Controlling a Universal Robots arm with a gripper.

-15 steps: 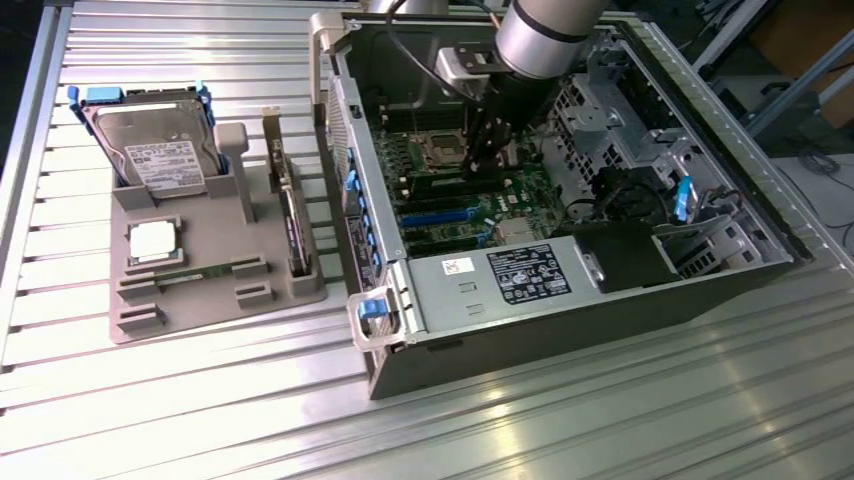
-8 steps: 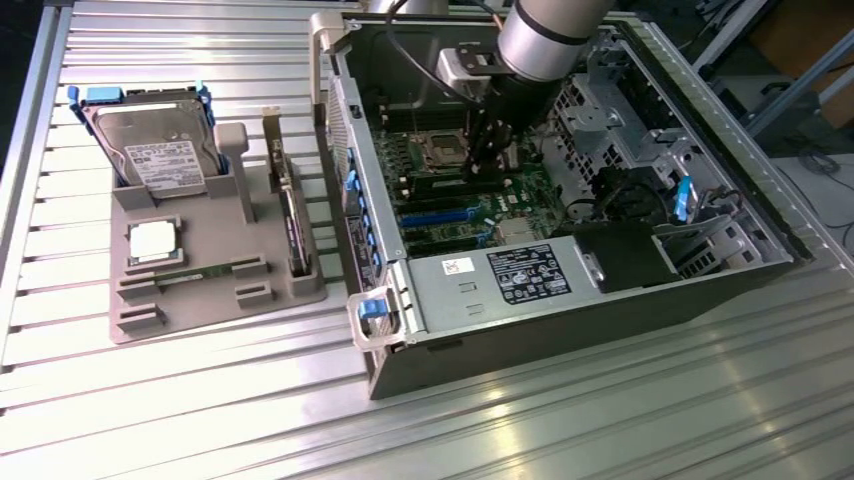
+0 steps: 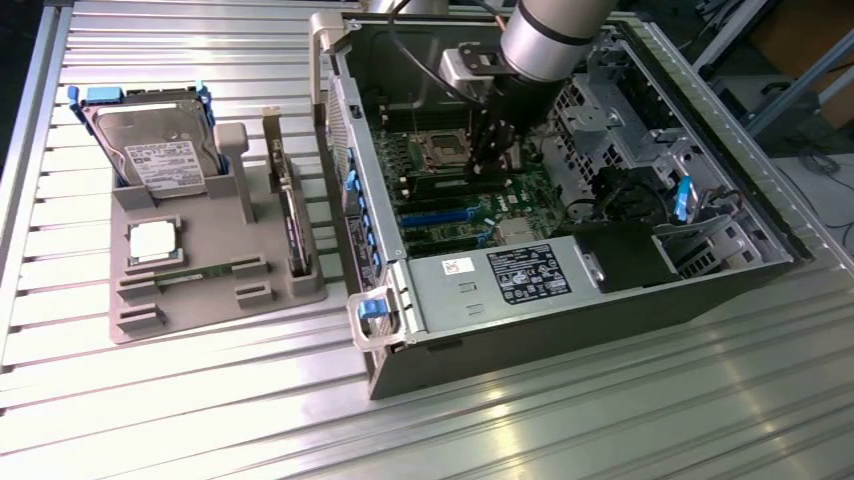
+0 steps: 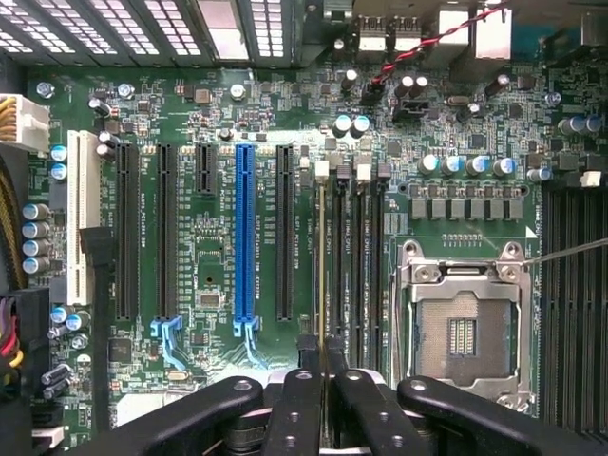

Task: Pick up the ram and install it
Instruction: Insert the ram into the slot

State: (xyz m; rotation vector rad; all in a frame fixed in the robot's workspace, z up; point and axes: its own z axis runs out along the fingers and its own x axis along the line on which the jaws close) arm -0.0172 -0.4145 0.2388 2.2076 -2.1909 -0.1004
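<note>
My gripper (image 4: pixel 321 350) reaches down inside the open computer case (image 3: pixel 400 330), just above the motherboard (image 4: pixel 214 247). In the wrist view its two black fingers (image 4: pixel 306 361) stand close together on a thin stick seen edge-on, the ram (image 4: pixel 320 256). The ram stands upright along the first memory slot, between the black expansion slots and the empty processor socket (image 4: pixel 465 332). Whether it is fully seated I cannot tell. In the exterior view the gripper (image 3: pixel 497 160) hangs over the green board beside the socket (image 3: pixel 441 152), and the ram shows below the fingers.
A grey tray (image 3: pixel 187 320) at the exterior view's left holds a hard drive (image 3: pixel 160 155), a square silver processor (image 3: pixel 154 243), a dark expansion card (image 3: pixel 296 220) and a thin green strip (image 3: pixel 200 272). The power supply (image 3: pixel 521 275) and drive cage (image 3: pixel 641 130) crowd the case.
</note>
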